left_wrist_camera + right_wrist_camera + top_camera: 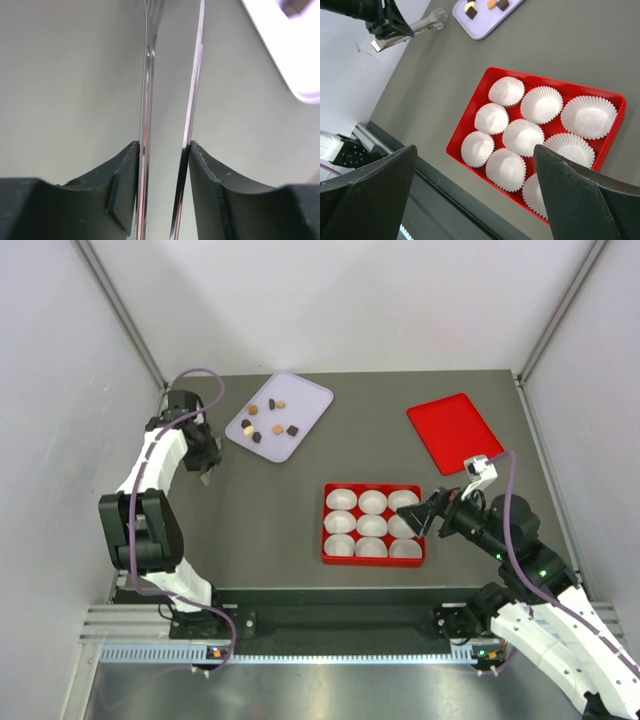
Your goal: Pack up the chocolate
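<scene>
Left wrist, tongs (pixel 146 100) apparently pinched in left gripper (pixel 163 146), tiny overhead

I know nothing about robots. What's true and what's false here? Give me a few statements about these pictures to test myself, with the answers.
1. The left gripper is pinching metal tongs. True.
2. The white cups in the red box already hold chocolate. False: all nine are empty.
3. The chocolate lies on the pale purple tray. True.
4. The right gripper is clamped on the red lid. False: it is open, by the box.
</scene>
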